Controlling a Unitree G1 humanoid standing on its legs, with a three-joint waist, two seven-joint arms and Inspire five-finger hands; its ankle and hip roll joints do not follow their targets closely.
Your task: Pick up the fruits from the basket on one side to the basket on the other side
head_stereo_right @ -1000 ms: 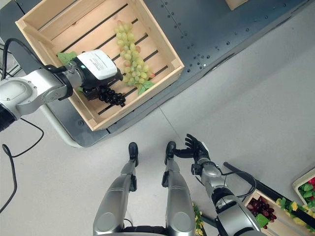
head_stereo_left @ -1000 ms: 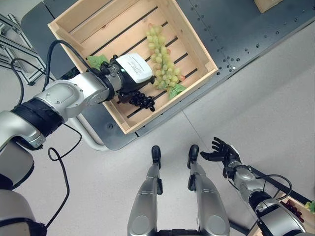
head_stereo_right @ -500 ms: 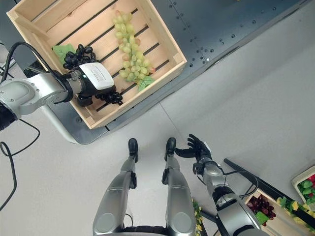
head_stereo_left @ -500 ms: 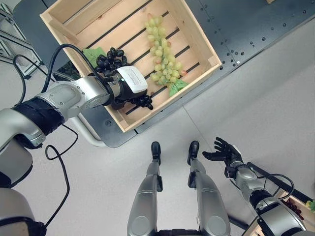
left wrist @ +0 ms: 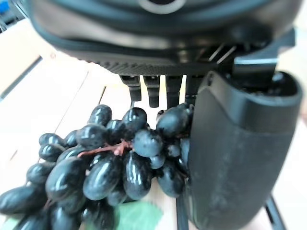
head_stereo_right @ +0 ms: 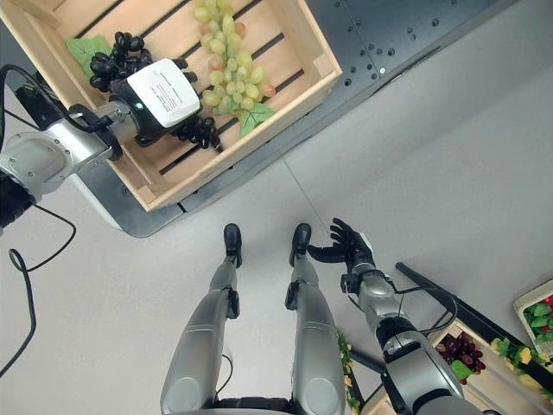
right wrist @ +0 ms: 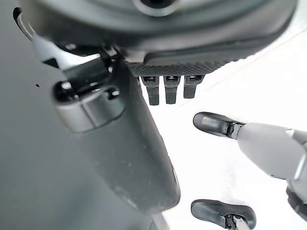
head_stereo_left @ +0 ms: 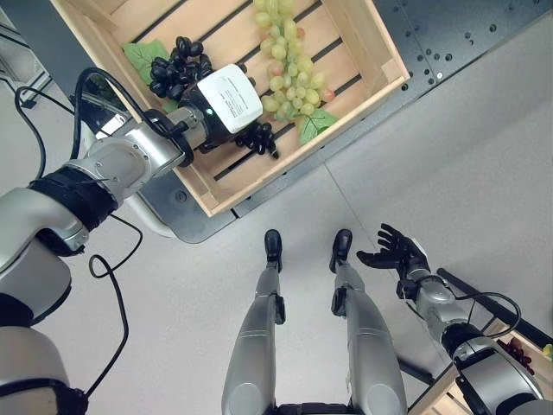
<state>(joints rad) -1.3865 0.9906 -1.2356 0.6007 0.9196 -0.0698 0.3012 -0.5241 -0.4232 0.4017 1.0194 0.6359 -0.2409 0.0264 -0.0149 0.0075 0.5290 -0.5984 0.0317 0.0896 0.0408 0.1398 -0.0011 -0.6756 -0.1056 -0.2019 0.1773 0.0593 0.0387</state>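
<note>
A bunch of black grapes (head_stereo_left: 175,66) with a green leaf lies in the back left of the wooden crate (head_stereo_left: 259,177), next to a bunch of green grapes (head_stereo_left: 289,60). My left hand (head_stereo_left: 226,99) is inside the crate, over the middle of the black bunch. In the left wrist view its fingers (left wrist: 158,91) stand straight over the black grapes (left wrist: 110,163) and its thumb (left wrist: 230,158) rests against them. The grapes lie on the slats. My right hand (head_stereo_left: 393,257) hangs open over the floor, holding nothing.
The crate stands on a dark perforated platform (head_stereo_left: 449,35). At the lower right a second basket (head_stereo_right: 484,367) holds dark red grapes (head_stereo_right: 458,353) and other fruit. Pale floor lies between the two.
The camera has shifted, sliding the crate upward in the picture. My left hand has come down over the black grapes, which now lie partly uncovered beside their leaf. The right hand has barely moved.
</note>
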